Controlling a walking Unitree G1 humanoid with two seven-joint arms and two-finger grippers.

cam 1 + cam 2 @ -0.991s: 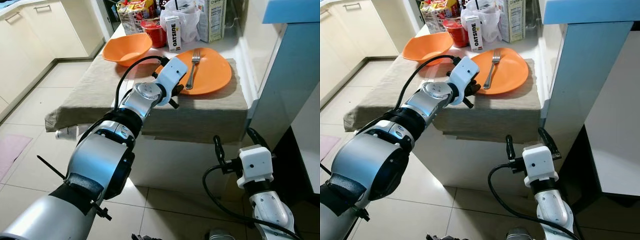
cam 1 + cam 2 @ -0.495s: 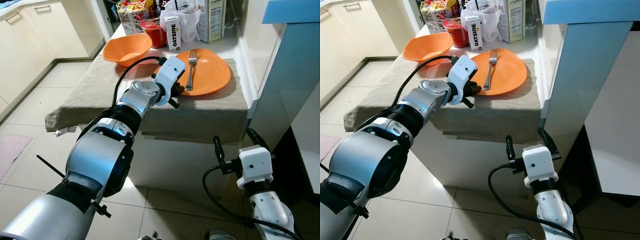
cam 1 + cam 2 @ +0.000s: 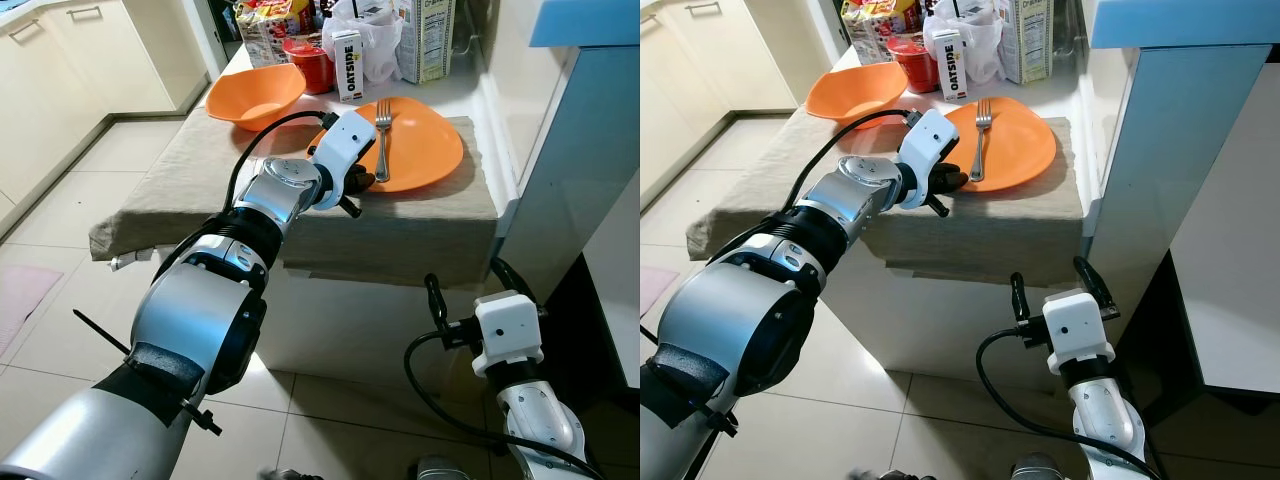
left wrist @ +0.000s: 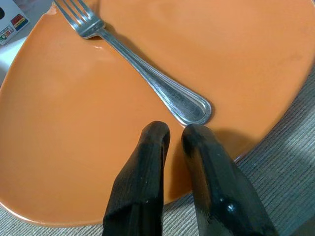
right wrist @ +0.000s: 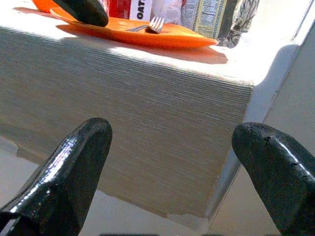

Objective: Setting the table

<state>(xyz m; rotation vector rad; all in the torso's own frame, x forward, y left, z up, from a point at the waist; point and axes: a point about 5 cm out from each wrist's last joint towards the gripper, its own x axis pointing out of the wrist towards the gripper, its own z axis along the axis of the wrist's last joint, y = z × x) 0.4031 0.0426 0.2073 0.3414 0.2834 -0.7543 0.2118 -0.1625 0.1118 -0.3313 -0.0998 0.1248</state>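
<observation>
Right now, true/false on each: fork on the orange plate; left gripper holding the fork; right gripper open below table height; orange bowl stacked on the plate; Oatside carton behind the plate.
1. The fork lies on the orange plate. True.
2. The left gripper holds the fork. False: its fingers are together, just short of the handle end, gripping nothing.
3. The right gripper is open, below the tabletop. True.
4. The orange bowl sits on the plate. False: it stands apart on the cloth.
5. The Oatside carton stands behind the plate. True.
</observation>
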